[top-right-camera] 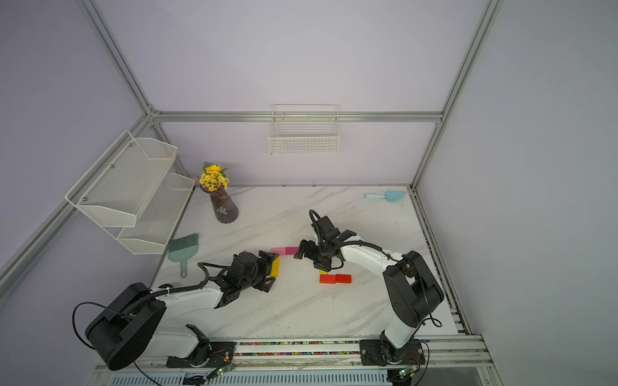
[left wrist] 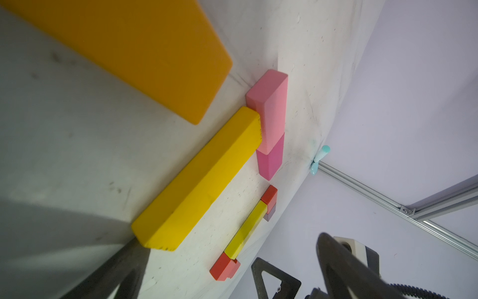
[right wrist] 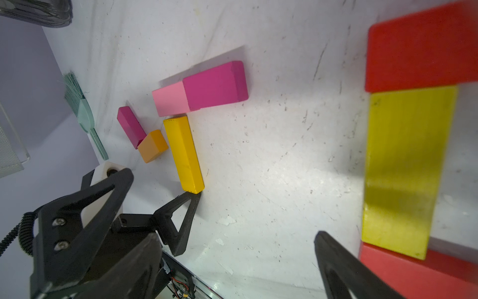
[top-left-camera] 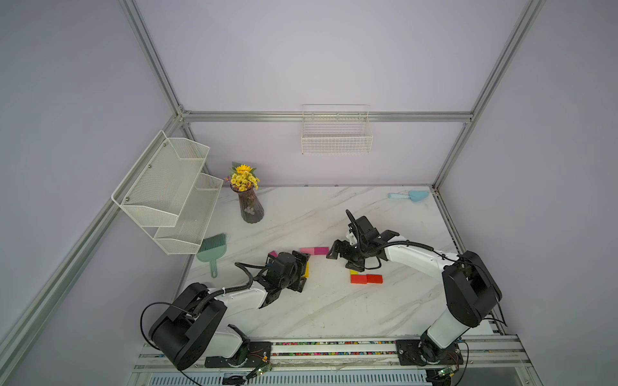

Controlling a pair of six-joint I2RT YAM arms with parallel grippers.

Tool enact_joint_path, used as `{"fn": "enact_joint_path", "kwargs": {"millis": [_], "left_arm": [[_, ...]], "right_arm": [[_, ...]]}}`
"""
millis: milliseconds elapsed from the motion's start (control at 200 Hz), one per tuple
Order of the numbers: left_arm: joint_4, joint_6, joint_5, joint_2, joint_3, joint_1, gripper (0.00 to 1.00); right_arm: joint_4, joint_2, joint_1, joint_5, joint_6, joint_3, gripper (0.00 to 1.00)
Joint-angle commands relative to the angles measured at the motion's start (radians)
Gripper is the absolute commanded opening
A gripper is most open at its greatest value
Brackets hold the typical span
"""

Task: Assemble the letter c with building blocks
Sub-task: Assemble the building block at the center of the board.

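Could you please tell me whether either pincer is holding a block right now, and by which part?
Nothing is held. The left pincer stands open beside the long yellow block, and the right pincer hangs open above the table.

- Left gripper (top-right-camera: 273, 270), jaws apart, beside a yellow block (top-right-camera: 275, 265).
- Pink block (top-right-camera: 278, 250) touching magenta block (top-right-camera: 292, 250), end to end.
- Red blocks (top-right-camera: 335, 279) near right gripper (top-right-camera: 307, 262), jaws apart.

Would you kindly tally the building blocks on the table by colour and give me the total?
Yellow blocks: 2
Red blocks: 3
Magenta blocks: 2
Light pink block: 1
Orange block: 1
Dark purple block: 1
Total: 10 building blocks
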Motion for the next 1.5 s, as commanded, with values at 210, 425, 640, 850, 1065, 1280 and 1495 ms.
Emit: {"fn": "enact_joint_path", "kwargs": {"millis": [210, 425, 640, 850, 1065, 1280, 1495], "left_arm": [[0.034, 0.007, 0.013, 0.015, 0.022, 0.010, 1.00], [0.044, 0.006, 0.018, 0.026, 0.027, 0.011, 1.00], [0.048, 0.006, 0.023, 0.029, 0.027, 0.013, 1.00], [0.046, 0.008, 0.026, 0.026, 0.025, 0.018, 1.00], [0.037, 0.013, 0.027, 0.014, 0.022, 0.026, 1.00], [0.036, 0.018, 0.033, 0.007, 0.021, 0.033, 1.00], [0.018, 0.027, 0.053, -0.025, 0.024, 0.033, 1.00]], "right_arm": [[-0.014, 0.003, -0.004, 0.000, -0.002, 0.022, 0.95], [-0.014, 0.002, -0.004, 0.000, -0.001, 0.021, 0.94], [-0.018, 0.001, -0.004, 0.001, 0.000, 0.023, 0.94], [-0.018, 0.002, -0.004, 0.001, 0.001, 0.023, 0.94], [-0.018, 0.002, -0.004, 0.000, 0.002, 0.024, 0.94], [-0.018, 0.002, -0.004, -0.002, 0.001, 0.027, 0.94], [-0.018, 0.001, -0.004, -0.014, -0.017, 0.033, 0.94]]}}
